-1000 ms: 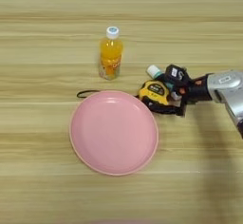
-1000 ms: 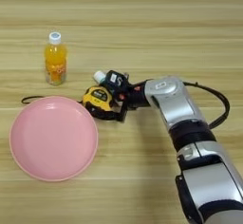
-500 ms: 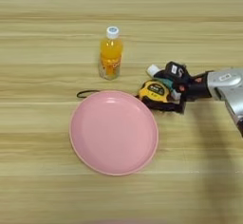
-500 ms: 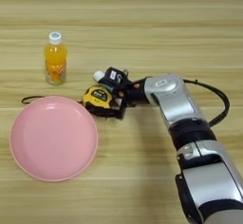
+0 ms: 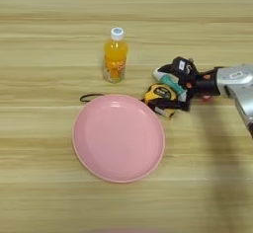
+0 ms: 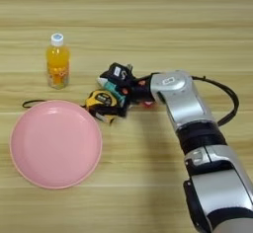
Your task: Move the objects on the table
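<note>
The right arm's two-fingered black gripper [image 6: 114, 86] sits low over the table at the right side of the yellow-and-black tape measure [image 6: 103, 104]. One finger lies along its far side and the other reaches its near right edge, but they are open, not clamped on the case. A teal-and-white glue stick [image 5: 169, 81] shows just beside the fingers, partly hidden by them.

The tape measure lies flat on the light wood-grain table [image 5: 49, 29], touching or nearly touching the upper right rim of the large round pink plate [image 5: 118, 137]. Its thin black strap [image 5: 90, 97] curls out at the plate's far left edge — how it runs back to the case is hidden. The small orange-juice bottle with a white cap [image 5: 115, 55] stands upright beyond the plate, apart from everything else.

The tape measure looks like a dense, rigid block with smooth rounded sides — likely weighty for its size and apt to slip, so a hold across its flat faces seems safest, with the trailing strap liable to drag.
</note>
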You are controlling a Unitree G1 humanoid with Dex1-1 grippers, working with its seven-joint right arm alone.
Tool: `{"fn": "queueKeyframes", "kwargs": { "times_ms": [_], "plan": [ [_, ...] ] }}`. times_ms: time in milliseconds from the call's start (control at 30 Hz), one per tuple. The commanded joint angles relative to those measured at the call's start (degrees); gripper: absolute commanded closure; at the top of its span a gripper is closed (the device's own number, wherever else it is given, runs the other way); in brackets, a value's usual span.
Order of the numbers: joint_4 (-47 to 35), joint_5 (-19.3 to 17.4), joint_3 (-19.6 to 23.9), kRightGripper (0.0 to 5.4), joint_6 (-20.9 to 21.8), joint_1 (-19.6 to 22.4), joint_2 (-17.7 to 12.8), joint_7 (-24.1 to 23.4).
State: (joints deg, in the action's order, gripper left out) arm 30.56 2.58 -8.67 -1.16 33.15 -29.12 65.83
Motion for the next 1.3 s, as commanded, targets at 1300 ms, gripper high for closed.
{"fn": "queueKeyframes", "kwargs": {
  "times_ms": [1300],
  "plan": [
    [-5.5,-7.9,6.1,0.05,-4.7,8.0,8.6,-12.7]
  ]
}}
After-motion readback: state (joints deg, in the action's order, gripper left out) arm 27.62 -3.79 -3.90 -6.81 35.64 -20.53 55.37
